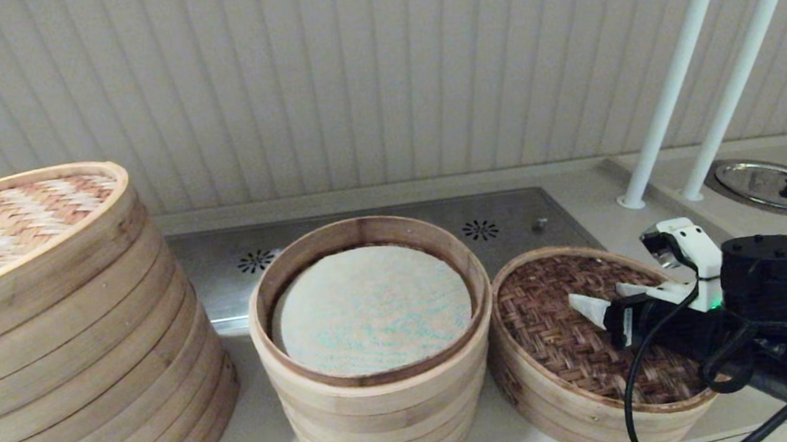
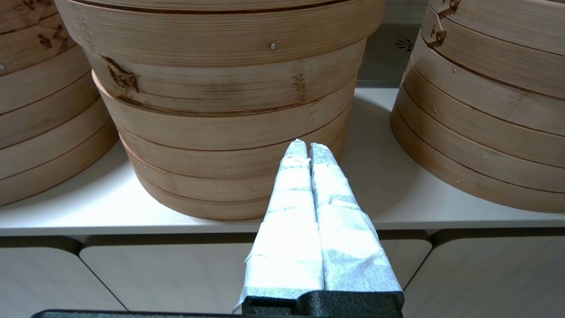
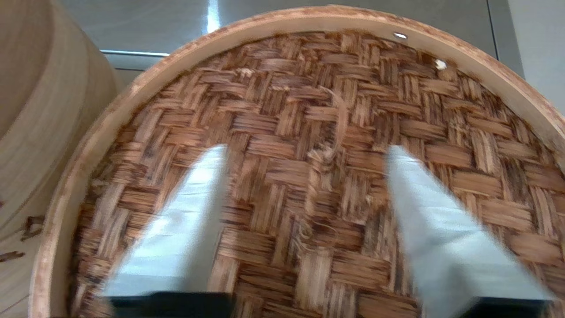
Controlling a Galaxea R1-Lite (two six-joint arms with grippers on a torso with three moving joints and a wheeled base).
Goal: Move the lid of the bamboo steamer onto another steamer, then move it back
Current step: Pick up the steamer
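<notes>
The bamboo steamer lid, dark brown herringbone weave inside a pale band rim, lies flat at the right of the counter. It tops a low bamboo wall with several bands. No slatted tray bottom shows; the lid covers whatever is under it. My right gripper hovers just above the lid's right half, open, with nothing between the fingers. In the right wrist view the open right gripper straddles the weave of the lid. My left gripper is shut and empty, low in front of the counter edge, pointing at the big left stack.
A tall pale stack with a whitish liner stands in the middle, close beside the lid. A big wide stack with a lighter loop-handled lid fills the left. Behind are a metal panel, two white poles and round metal covers.
</notes>
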